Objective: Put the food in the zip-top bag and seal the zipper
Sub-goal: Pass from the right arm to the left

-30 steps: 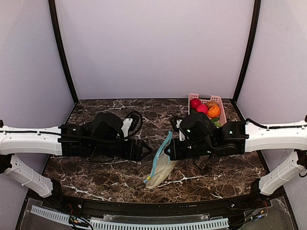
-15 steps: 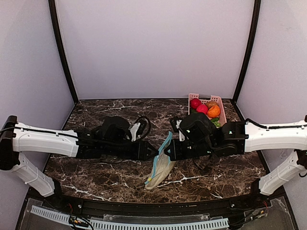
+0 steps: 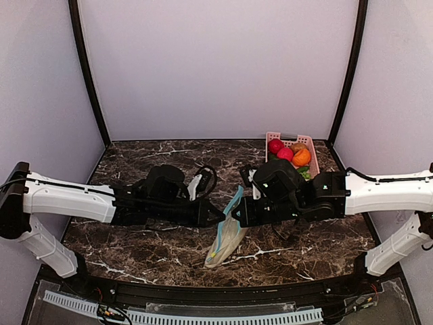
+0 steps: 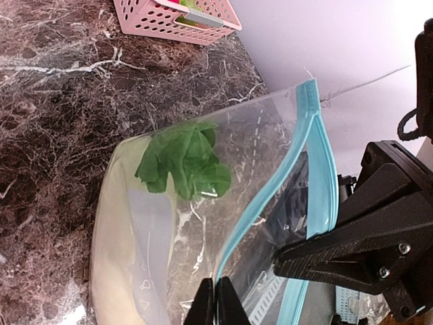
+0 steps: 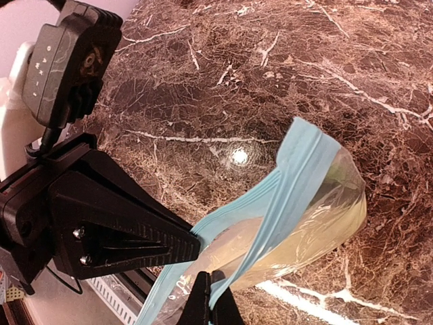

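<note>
both pincers are clamped on the same thing: left gripper (image 3: 215, 218) and right gripper (image 3: 238, 217) each have their fingers pinched tight on the zip-top bag (image 3: 225, 237), meeting mid-table a bit toward the near edge. bag hangs between them, mouth edge up, bottom sagging onto the marble or just above it, can't tell which. i reckon it handles light, floppy and slick, crinkly film that folds anywhere, so the teal zipper (image 4: 318, 169) is the only firmish place to hold, and that's where both sets of fingers sit. count: two grippers, one bag, one pink basket (image 4: 152, 17) in the far right corner, one leafy green (image 4: 184, 162) inside the bag. grapes and pepper, not seeing them.
</note>
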Motion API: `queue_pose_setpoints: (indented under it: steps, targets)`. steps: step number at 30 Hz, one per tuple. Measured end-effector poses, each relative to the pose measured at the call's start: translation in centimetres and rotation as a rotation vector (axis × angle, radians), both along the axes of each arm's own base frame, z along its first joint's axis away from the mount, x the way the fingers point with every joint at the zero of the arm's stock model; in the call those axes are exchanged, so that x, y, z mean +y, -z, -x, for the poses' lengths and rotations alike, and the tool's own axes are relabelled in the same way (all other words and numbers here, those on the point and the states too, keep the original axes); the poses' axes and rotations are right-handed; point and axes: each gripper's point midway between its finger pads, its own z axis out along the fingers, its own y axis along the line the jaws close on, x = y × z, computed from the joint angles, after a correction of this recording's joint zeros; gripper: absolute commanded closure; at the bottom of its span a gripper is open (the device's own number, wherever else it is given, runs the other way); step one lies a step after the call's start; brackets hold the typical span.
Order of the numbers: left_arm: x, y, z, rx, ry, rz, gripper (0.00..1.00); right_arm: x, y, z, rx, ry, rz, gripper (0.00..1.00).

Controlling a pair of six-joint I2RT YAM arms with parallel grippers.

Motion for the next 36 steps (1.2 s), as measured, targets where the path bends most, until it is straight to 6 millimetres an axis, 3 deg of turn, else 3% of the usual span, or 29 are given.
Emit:
queue_pose_setpoints:
  steps: [7,15,26,27,33,36]
  targets:
    - [0.5,-1.4,0.0,-0.016,-0.01,0.019,0.99,-0.2,-0.1,-0.3,-0.003,0.009,-0.001,1.0]
    - [3.1,-3.8,-0.3,-0.093,-0.071,-0.022,0.99,-1.9,-0.7,-1.0,-0.008,0.043,-0.015,1.0]
    - [4.9,-2.5,-1.5,-0.136,-0.131,-0.164,0.99,-3.3,-0.7,-1.8,0.003,0.075,0.001,0.98]
    - [5.1,-2.4,-1.6,-0.139,-0.139,-0.174,0.99,-3.5,-0.6,-1.8,0.005,0.078,0.005,0.93]
    - [6.0,-2.0,-1.8,-0.149,-0.166,-0.214,0.99,-4.6,-0.4,-1.9,-0.001,0.065,0.047,0.41]
    - [6.3,-2.0,-1.9,-0.154,-0.174,-0.224,0.99,-5.3,-1.8,-1.8,-0.033,0.046,0.075,0.27]
